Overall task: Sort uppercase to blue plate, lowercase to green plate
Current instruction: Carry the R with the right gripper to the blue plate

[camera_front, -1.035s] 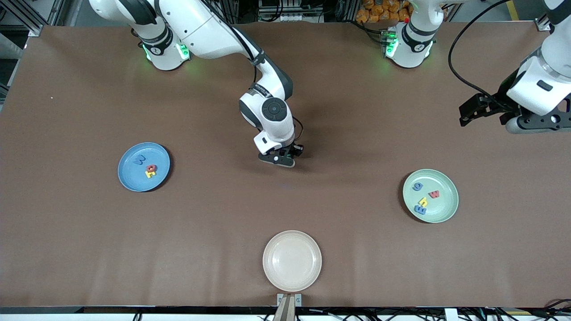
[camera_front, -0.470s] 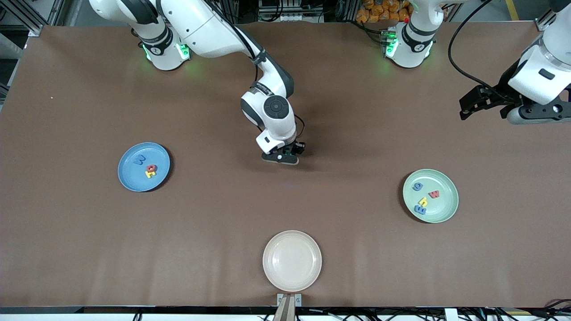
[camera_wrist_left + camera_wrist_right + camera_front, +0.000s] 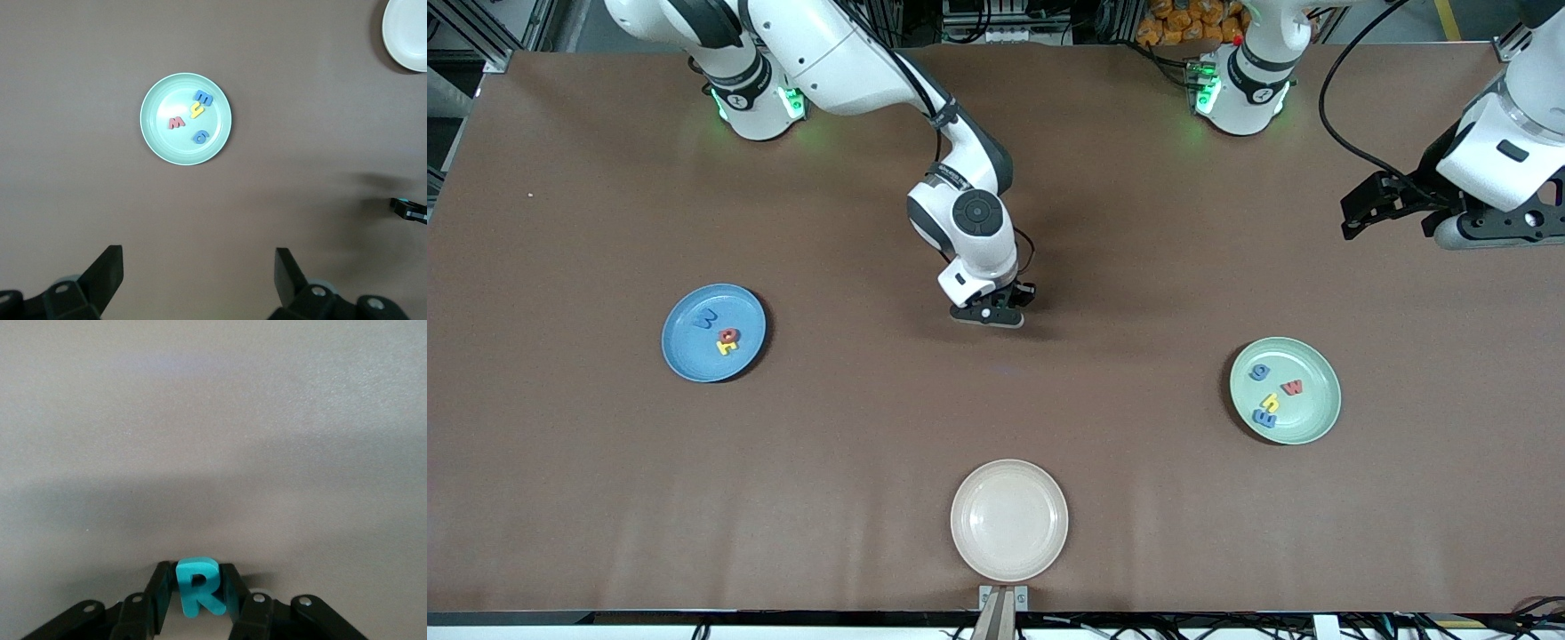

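The small teal-green foam letter R [image 3: 198, 588] sits pinched between the two black fingers [image 3: 155, 595] of the right gripper [image 3: 991, 317], which press against its sides in the right wrist view. It is the one uppercase piece not yet on a plate, so a firm pinch makes sense for the carry that remains. The right gripper is low over the bare brown table [image 3: 605, 498] near its middle, between the two sorting plates, and whether the R rests on the surface or is just off it I cannot tell.

The round sky-blue plastic plate [image 3: 685, 357], toward the right arm's end of the table, holds a blue M/W-shaped foam letter [image 3: 705, 318], a red foam Q [image 3: 730, 334] and a yellow foam H [image 3: 726, 346]. The round pale mint-green plastic plate [image 3: 1316, 418], toward the left arm's end, holds all four lowercase pieces (a red w, a yellow h, a blue E shape and a rounded blue letter). A round cream plastic plate [image 3: 1009, 564] lies nearest the front camera with nothing on it.

The right arm reaches out from its base with the wrist turned straight down. The left arm waits, raised at its own end of the table, the left gripper [image 3: 1357, 218] with its fingers [image 3: 107, 270] spread wide and holding nothing.
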Controlling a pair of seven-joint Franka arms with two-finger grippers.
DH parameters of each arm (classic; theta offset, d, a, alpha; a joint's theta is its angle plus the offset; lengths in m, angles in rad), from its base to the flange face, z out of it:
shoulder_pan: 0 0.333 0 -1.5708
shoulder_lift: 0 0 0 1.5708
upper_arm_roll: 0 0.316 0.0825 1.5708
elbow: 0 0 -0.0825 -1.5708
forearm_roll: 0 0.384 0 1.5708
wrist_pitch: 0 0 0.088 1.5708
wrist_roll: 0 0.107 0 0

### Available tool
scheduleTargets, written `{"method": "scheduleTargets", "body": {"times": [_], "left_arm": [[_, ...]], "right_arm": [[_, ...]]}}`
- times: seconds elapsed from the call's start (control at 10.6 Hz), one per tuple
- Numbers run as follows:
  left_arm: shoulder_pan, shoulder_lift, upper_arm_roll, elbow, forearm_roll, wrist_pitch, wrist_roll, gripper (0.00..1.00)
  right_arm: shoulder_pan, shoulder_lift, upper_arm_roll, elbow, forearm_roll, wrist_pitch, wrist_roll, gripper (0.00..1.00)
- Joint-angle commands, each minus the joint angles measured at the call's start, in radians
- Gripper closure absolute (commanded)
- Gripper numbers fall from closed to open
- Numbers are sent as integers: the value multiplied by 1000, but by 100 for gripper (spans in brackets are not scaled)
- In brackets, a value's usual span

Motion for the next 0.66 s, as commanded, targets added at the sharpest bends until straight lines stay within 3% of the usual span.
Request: {"method": "scheduleTargets", "body": {"times": [0.0,0.56], "left_arm": [[8,-16,-2,-19,-17,10,24,0],[9,-16,0,-20,-18,10,24,0]], "right_arm": [[8,15,-4,-9,-1,18,-7,69],[-17,9,-6,-7,0,6,-53,69]]}}
